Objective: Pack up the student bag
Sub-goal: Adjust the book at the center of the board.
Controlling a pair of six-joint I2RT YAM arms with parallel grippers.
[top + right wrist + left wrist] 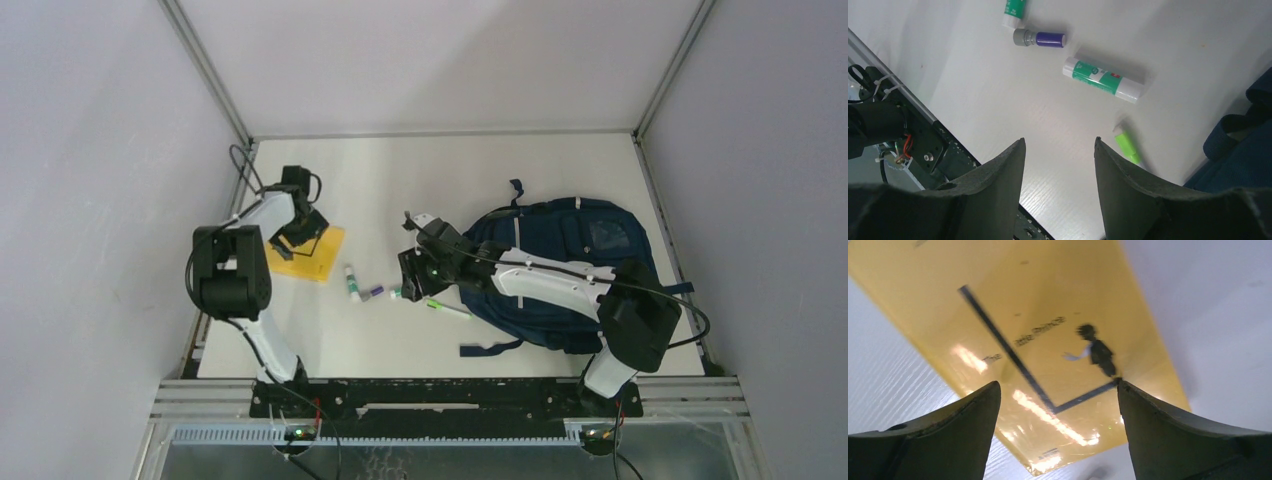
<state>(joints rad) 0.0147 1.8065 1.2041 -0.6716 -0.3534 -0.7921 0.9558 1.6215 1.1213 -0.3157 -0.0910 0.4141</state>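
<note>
Left gripper (1058,385) and right gripper (1059,142) gape empty; your book (325,258), glue sticks (1100,80), pen (1127,147) lie on desk (400,180), outside bag (560,225).

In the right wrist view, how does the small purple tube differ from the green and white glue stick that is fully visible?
Colour: the purple tube is purple with a grey cap, while the glue stick is white with a green label. Size: the purple tube is clearly shorter than the glue stick. Pose: the purple tube lies almost level in the view, and the glue stick slants down to the right. Both lie flat on the white table, apart from each other.
</note>
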